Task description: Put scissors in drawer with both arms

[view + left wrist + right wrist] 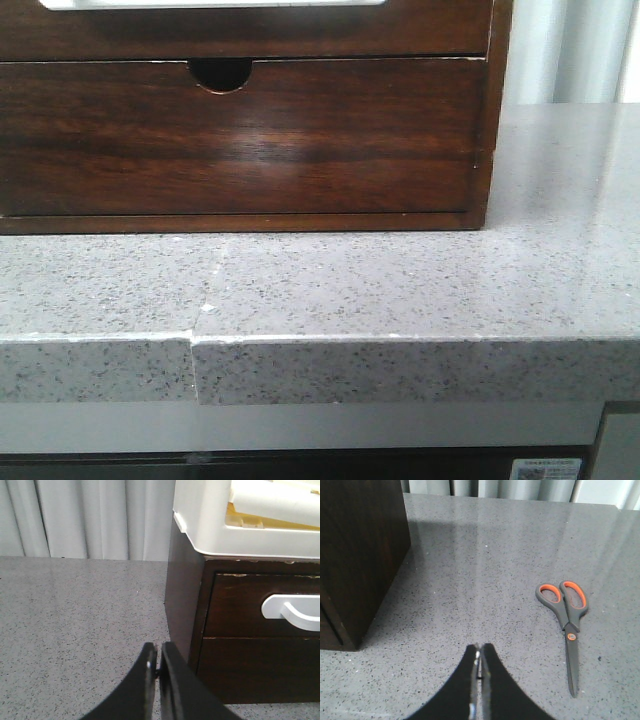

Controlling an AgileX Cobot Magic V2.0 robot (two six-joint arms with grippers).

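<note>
**Scissors on counter, drawers closed**

Left gripper [156, 662] clenched on nothing beside the cabinet corner. Drawer [260, 605] closed, white handle [292, 612] cut off at frame edge. Right gripper [480, 660] clenched, empty. Scissors [567, 622] flat on the counter [470, 580], blades closed, well apart from the cabinet.

Grey worktop [420, 300] flecked with fine black and white specks; dark reddish-brown glossy drawer [240, 605] with a white handle [292, 612], under a white tray [210, 525] showing yellow inside. Scissors [567, 625] with dark grey blades and grips, orange lining in the finger loops and an orange pivot dot. Black tools [157, 667] [480, 665], pale grey pleated curtain [90, 517] along the far edge.
</note>
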